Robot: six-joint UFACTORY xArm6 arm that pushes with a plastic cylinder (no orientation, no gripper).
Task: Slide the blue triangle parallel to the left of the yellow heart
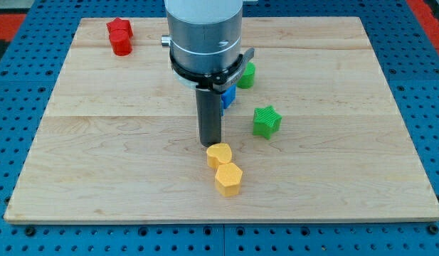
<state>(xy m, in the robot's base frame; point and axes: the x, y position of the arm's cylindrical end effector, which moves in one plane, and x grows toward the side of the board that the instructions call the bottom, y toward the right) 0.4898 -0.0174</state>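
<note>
Camera view shows a wooden board (98,121) on a blue pegboard surface, with the blue triangle (229,97) just above the board's centre, mostly hidden behind my arm's grey housing; only a small blue sliver shows at the rod's right side, so its shape cannot be confirmed. The yellow heart (220,153) lies lower, near the board's middle, with a yellow hexagon (228,178) touching it from below. My tip (210,145) rests just above and slightly left of the heart, very close to it, though contact cannot be judged. There is no claw to open or close here; the arm ends in a plain dark rod. The blue block is not yet beside the heart, so the task looks to be at an early stage. The next move probably calls for going around to the blue block's far side and pushing it down and leftward, without knocking the heart. Farther out, a green star (267,120) sits right of centre, another green block (246,74) is half hidden near the housing, and a red block (120,36) stands at the top left.
</note>
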